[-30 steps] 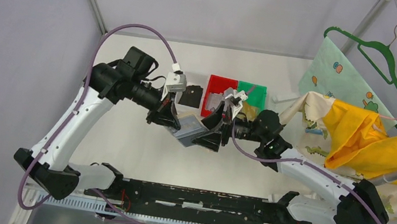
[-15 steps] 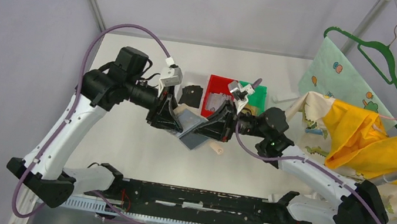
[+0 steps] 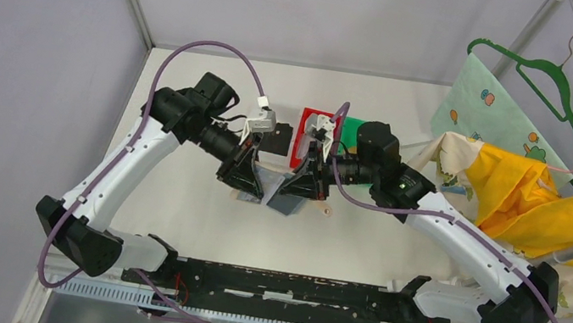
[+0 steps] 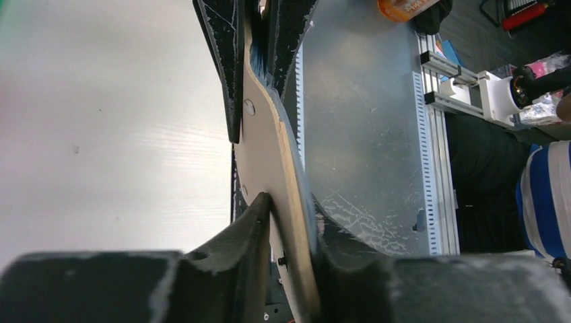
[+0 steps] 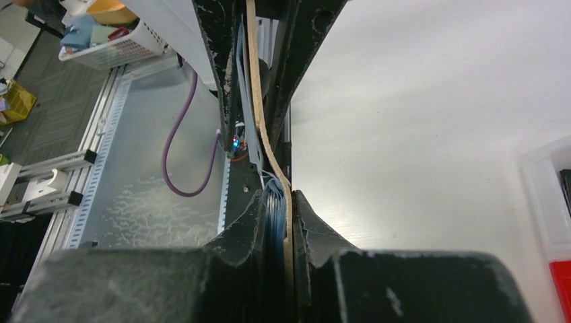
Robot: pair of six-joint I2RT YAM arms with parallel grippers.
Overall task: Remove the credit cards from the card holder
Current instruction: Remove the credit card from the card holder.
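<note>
Above the table's (image 3: 190, 211) middle, the card holder (image 4: 266, 155) is being clamped by the left gripper (image 4: 289, 222) and the just-closed right gripper (image 5: 279, 215); prying it open is likely being prepared.

Both white-and-black arms rise from their bases and bend inward at the elbows, so the wrists face each other. The left black two-finger gripper (image 3: 250, 183) and the right black two-finger gripper (image 3: 296, 190) point toward each other, nearly tip to tip. Each pinches one end of the flat tan card holder (image 4: 266, 155) between its jaws.
</note>
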